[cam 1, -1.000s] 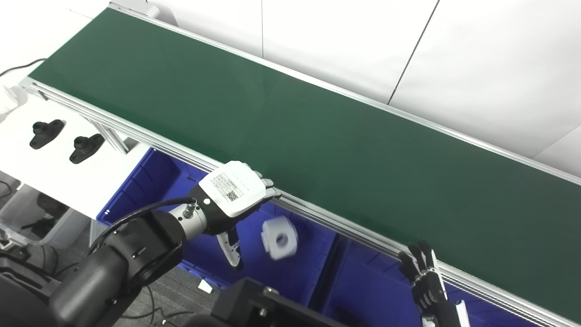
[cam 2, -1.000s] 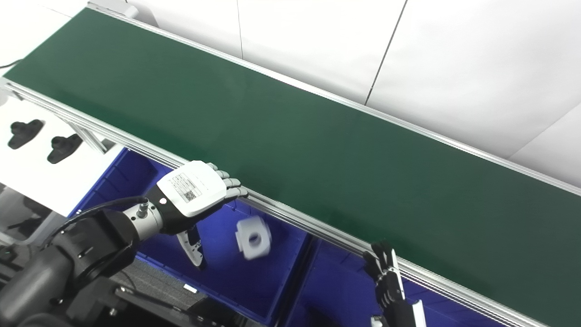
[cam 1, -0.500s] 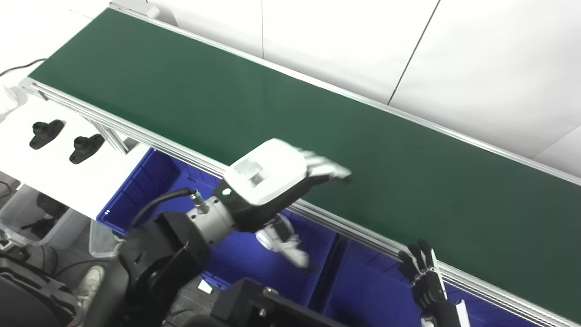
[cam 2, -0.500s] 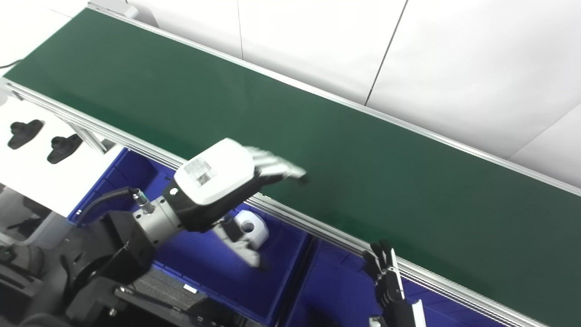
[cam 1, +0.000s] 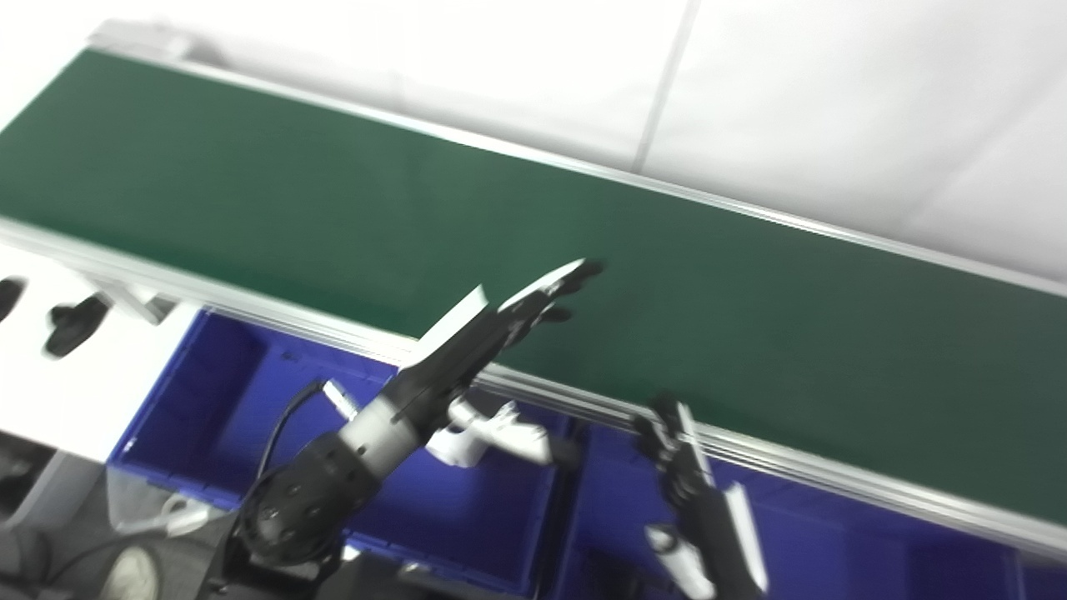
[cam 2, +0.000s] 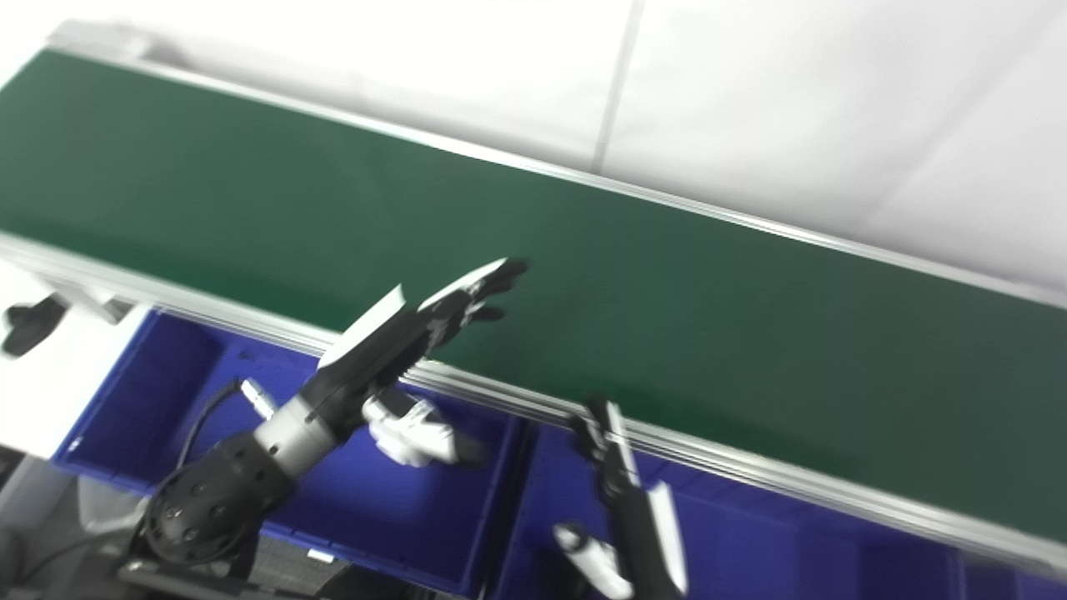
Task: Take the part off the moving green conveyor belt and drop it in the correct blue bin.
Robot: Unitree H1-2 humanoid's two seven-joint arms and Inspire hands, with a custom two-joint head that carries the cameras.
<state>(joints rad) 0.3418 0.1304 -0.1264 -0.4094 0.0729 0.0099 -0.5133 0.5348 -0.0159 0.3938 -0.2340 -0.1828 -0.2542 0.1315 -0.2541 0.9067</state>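
The green conveyor belt (cam 1: pixel 750 333) runs from upper left to right, and no part shows on it. My left hand (cam 1: pixel 500 321) is open and empty, seen edge-on, with its fingers stretched over the belt's near rail. Below it a white part (cam 1: pixel 457 446) lies in the left blue bin (cam 1: pixel 208 392), blurred and partly behind my thumb; it also shows in the right eye view (cam 2: pixel 398 440). My right hand (cam 1: pixel 692 492) is open, fingers straight, over the right blue bin (cam 1: pixel 834 550) with its fingertips over the rail.
A black part (cam 1: pixel 71 325) lies on a white surface at the far left. A white wall stands behind the belt. The belt's aluminium rail (cam 1: pixel 792 467) runs above the bins' far edges. The whole picture is motion-blurred.
The camera has swung, shifting the whole picture. The white part fell into the left bin and came to rest. My left hand rose, turned edge-on and reached out over the belt.
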